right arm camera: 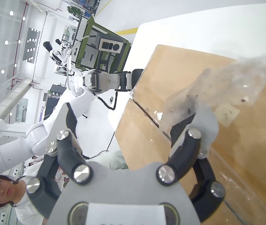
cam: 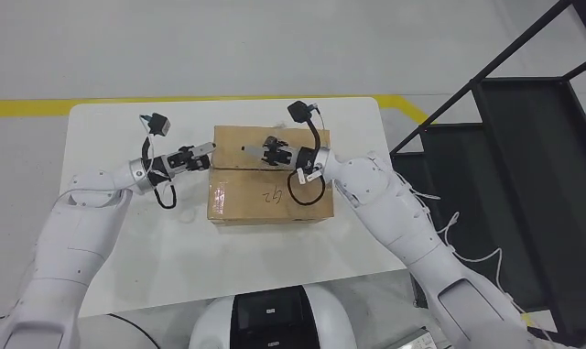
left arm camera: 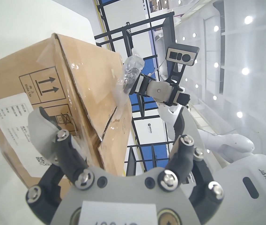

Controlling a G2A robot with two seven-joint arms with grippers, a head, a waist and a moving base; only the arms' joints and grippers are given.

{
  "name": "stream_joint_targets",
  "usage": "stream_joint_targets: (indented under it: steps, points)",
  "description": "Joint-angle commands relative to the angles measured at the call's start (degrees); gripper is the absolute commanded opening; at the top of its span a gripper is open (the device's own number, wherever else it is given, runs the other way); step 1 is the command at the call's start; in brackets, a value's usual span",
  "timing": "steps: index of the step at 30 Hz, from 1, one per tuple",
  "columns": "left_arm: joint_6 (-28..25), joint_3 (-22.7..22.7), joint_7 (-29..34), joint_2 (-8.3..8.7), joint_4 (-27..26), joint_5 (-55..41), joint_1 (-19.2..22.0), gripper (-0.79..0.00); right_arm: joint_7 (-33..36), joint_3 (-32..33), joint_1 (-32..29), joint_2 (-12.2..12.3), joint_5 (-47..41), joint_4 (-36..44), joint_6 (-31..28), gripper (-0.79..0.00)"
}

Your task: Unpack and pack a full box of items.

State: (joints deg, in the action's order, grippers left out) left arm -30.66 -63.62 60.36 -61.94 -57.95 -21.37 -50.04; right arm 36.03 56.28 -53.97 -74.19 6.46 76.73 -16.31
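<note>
- A white table (cam: 110, 248) with rounded corners stands on a pale grey floor (cam: 275, 38).
- A yellow floor line (cam: 92, 103) runs just behind the table's far edge.
- A black metal staircase (cam: 513, 138) stands close beside the table on the robot's right.
- The cardboard box (cam: 247, 202) sits near the middle of the table, towards the far edge. Its top flaps are down and meet along a centre seam (cam: 284, 169).
- A white shipping label (left arm camera: 9, 118) is stuck to the box's end wall on the robot's left.
- The left gripper (cam: 209, 150) is at that end of the box, level with the seam. Its fingers are spread apart, and one fingertip (left arm camera: 41, 120) lies against the labelled wall near the top edge.
- The right gripper (cam: 267, 152) hangs over the far flap, just above the cardboard. Its fingers are also apart.
- A crumpled strip of clear plastic (right arm camera: 219, 87) clings to one pad of the right gripper and stands out over the box top.
- Only a narrow strip of bare table lies between the box and the far edge.
- A wider band of bare table lies on the near side, and the broadest stretch is on the robot's left, under the left arm.
- On the robot's right, a short margin of bare table separates the box from the table edge by the staircase.
</note>
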Motion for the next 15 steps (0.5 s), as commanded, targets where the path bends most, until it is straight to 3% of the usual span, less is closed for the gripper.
stream_joint_targets:
  steps: [1,9,15]
  points:
    - [-0.1,-0.1,0.0,-0.02,0.0,-0.4,0.0,0.0,-0.4,-1.6,1.3,-0.6,-0.7,-1.9,-0.9,0.0]
    - [-0.5,-2.1,0.0,0.26,0.3,-3.5,-0.5,0.0,-1.0,-6.8,4.8,-2.7,-1.8,-7.5,-3.5,0.0]
    - [-4.2,-12.1,-1.8,2.1,1.1,-13.3,-3.5,0.0,-0.9,-8.4,5.2,-3.3,-0.8,-7.6,-4.4,0.0]
